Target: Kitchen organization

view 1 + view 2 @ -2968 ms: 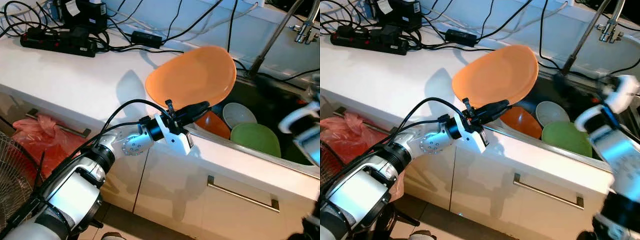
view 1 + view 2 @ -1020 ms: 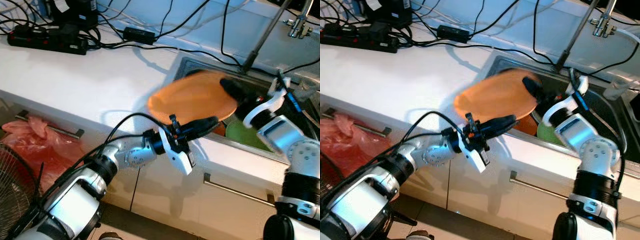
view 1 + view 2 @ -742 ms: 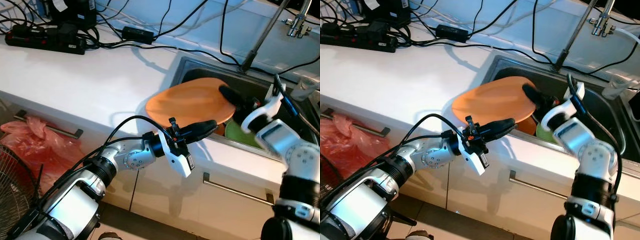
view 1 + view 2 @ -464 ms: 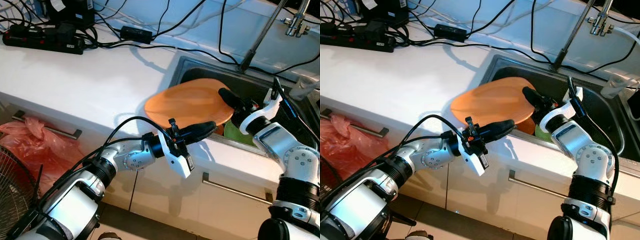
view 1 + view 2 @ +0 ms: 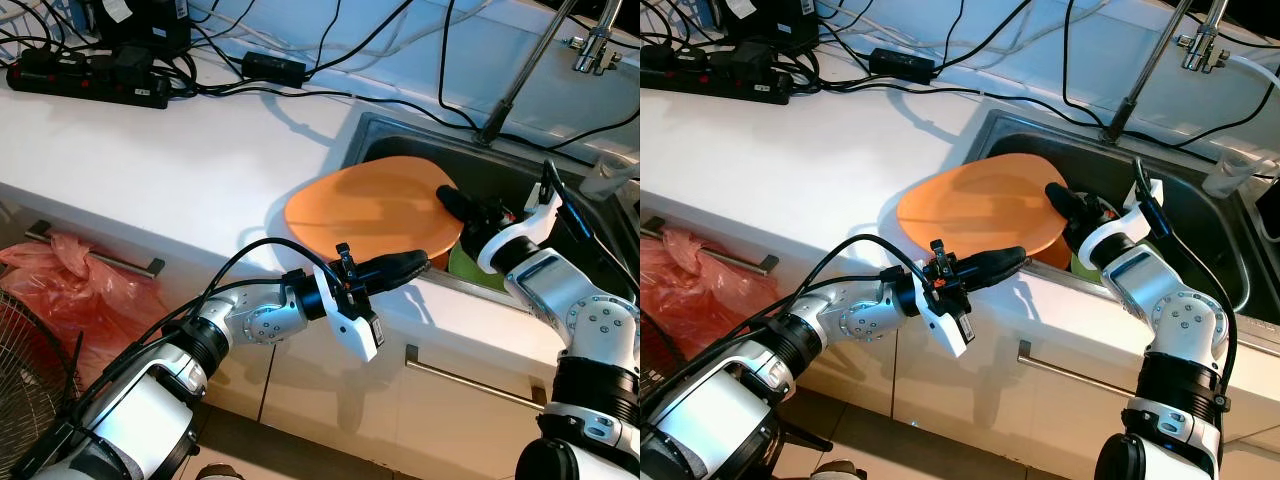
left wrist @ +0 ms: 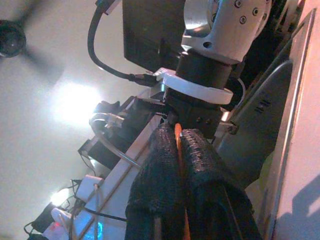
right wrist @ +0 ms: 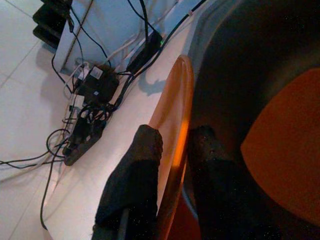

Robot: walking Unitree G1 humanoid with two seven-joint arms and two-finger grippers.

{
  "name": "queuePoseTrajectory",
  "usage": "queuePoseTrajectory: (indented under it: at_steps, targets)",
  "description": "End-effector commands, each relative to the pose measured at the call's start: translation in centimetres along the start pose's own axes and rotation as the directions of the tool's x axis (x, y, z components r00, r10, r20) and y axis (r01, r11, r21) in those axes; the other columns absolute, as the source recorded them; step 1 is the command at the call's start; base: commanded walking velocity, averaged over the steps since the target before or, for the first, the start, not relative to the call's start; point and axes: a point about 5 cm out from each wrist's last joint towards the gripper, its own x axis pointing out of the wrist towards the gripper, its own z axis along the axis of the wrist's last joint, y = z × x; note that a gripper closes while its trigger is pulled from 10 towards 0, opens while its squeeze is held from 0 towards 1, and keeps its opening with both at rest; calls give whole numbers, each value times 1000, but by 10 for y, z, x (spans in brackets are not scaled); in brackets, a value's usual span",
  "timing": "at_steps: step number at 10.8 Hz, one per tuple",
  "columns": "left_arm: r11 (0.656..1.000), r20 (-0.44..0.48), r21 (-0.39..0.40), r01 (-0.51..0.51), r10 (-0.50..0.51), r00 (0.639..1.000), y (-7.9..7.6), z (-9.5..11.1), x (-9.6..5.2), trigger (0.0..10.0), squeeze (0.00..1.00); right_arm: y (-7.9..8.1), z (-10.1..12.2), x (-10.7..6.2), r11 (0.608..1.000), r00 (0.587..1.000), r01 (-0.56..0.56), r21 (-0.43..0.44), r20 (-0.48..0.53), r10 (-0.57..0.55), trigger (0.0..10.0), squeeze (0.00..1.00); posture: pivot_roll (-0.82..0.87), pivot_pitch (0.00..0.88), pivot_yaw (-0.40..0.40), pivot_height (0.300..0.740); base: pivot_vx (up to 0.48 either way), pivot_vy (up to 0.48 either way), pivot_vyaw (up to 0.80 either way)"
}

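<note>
A large orange plate (image 5: pixel 365 208) is held nearly flat over the left edge of the sink (image 5: pixel 395 140). My left gripper (image 5: pixel 418 262) reaches in from the cabinet side and is shut on the plate's near rim; the left wrist view has that thin orange rim (image 6: pixel 178 145) pinched between the fingers. My right gripper (image 5: pixel 452 199) comes from the sink side at the plate's right rim. In the right wrist view its two fingers (image 7: pixel 137 165) sit on either side of the plate's edge (image 7: pixel 176 125), still open around it.
In the sink lie a green plate (image 5: pixel 468 270) and an orange bowl (image 5: pixel 1052 258), with a tap (image 5: pixel 522 80) behind. A power strip (image 5: pixel 90 82) and cables cover the back of the white counter (image 5: pixel 150 160). Below are a cabinet handle (image 5: pixel 470 372) and a red bag (image 5: pixel 55 285).
The plate went from steeply tilted above the counter to nearly flat over the sink edge. My right gripper came in from the right and put its open fingers around the plate's right rim.
</note>
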Motion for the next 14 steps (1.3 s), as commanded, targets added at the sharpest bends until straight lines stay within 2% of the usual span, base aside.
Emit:
queuePoseTrajectory:
  at_steps: [1,4,6,8,11,12,13,14]
  targets:
    - [993,131,14,-116,114,985,19,16,24,0,0,-12,-9,-2,998,997,58,16,-45,-57,0,0,123,34,-191,740,0,0,0]
    - [993,134,19,-116,112,985,18,16,24,0,0,-16,-9,-6,998,996,70,10,-50,-69,0,0,122,31,-190,740,0,0,0]
    - [993,133,21,-119,115,984,18,16,25,0,0,-20,-16,-16,998,992,64,-22,-108,-66,0,0,127,29,-196,740,0,0,0]
    - [993,129,21,-118,115,985,18,16,24,0,0,-33,-17,-30,992,981,112,-64,-151,-120,0,0,126,27,-197,740,0,0,0]
    - [990,133,29,-137,132,982,20,17,27,78,0,-36,-13,-34,989,981,129,-78,-133,-138,0,0,121,20,-190,740,0,0,0]
    - [988,136,6,-157,155,979,22,17,29,4353,1000,-36,-14,-33,988,982,127,-82,-127,-137,0,0,122,17,-189,740,0,0,0]
    - [986,136,-9,-164,163,977,22,17,28,10000,1000,-36,-13,-32,988,983,127,-83,-124,-137,0,0,126,13,-189,740,0,0,0]
    - [986,139,-24,-166,168,976,22,18,28,10000,1000,-37,-12,-32,988,983,127,-85,-120,-137,0,0,127,12,-190,740,0,0,0]
